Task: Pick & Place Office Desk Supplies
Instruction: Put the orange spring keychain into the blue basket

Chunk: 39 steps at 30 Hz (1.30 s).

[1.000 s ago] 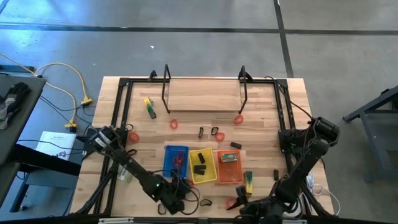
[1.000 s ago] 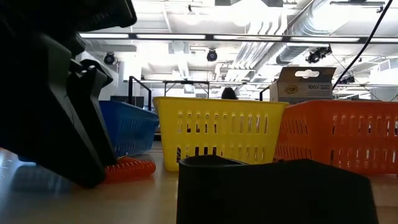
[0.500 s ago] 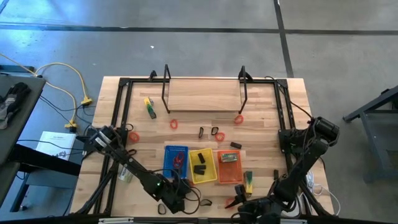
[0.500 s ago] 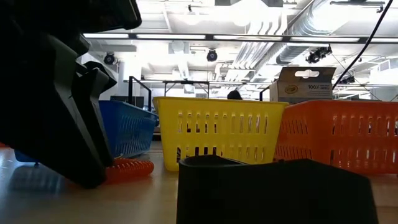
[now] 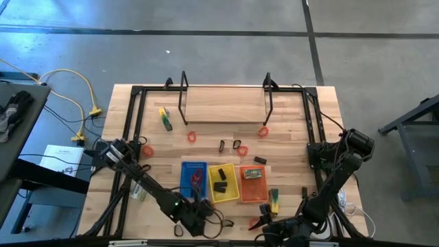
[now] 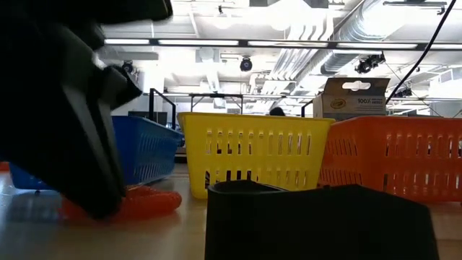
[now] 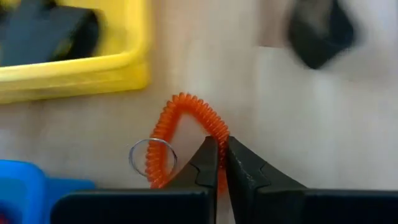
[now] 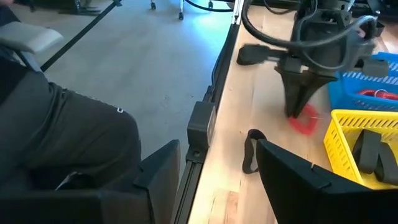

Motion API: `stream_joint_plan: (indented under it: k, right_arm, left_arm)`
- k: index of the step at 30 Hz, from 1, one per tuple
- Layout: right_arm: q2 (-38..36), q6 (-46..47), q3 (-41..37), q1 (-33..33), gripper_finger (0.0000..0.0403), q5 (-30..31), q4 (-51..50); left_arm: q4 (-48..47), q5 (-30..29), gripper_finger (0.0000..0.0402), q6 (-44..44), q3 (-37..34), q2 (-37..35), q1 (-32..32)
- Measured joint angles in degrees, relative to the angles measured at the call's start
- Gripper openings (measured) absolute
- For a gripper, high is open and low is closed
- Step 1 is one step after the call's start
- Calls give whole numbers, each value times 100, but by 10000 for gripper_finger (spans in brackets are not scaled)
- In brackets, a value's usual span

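My left gripper (image 7: pixel 221 155) stands near the table's near edge (image 5: pixel 197 214), pointing down, shut on an orange-red coil loop (image 7: pixel 186 121) with a small metal ring (image 7: pixel 152 155) on it. The coil lies on the table in front of the blue tray (image 6: pixel 148 148) and yellow tray (image 6: pixel 253 152). It also shows in the right wrist view (image 8: pixel 305 122). My right gripper (image 8: pixel 214 177) is open and empty at the near edge (image 5: pixel 273 230). Red loops, black clips and yellow-green pieces lie scattered farther back. My left gripper pinches the coil's wire at one side of the loop (image 7: pixel 219 132) between its two fingertips. The fingers come from above, pointing down. The coil (image 6: pixel 137 202) lies on the table below them, and the loop spreads away from the fingers.
The blue (image 5: pixel 194 180), yellow (image 5: pixel 221 182) and orange (image 5: pixel 252 184) trays stand side by side and hold items. A black loop (image 8: pixel 250 152) lies near the table's near edge. Red loops (image 5: pixel 192 137), black clips (image 5: pixel 236 145) and markers (image 5: pixel 164 118) lie mid-table. A wire rack (image 5: pixel 225 103) stands at the back.
In the low view my left gripper has come a little closer to the table's near edge. The coil under it has shifted the same way and shows larger. It still rests on the table.
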Motion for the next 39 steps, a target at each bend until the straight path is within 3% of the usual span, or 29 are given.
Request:
stream_joint_plan:
  k: [11, 19, 27, 39]
  right_arm:
    - [2, -164, 0, -7, 199, -6, 0]
    - [2, 26, 0, -7, 199, -10, 0]
    - [2, 290, 0, 22, 199, -38, -35]
    - [2, 905, -1, 33, 199, -89, -48]
  left_arm:
    - [-842, -371, 5, 816, 1183, -168, -167]
    - [-3377, -1529, 5, 307, 2121, -208, -312]
    - [-5805, -1411, 5, -1176, 2141, -307, -195]
    - [-5952, -826, 5, -1051, 1970, -275, 305]
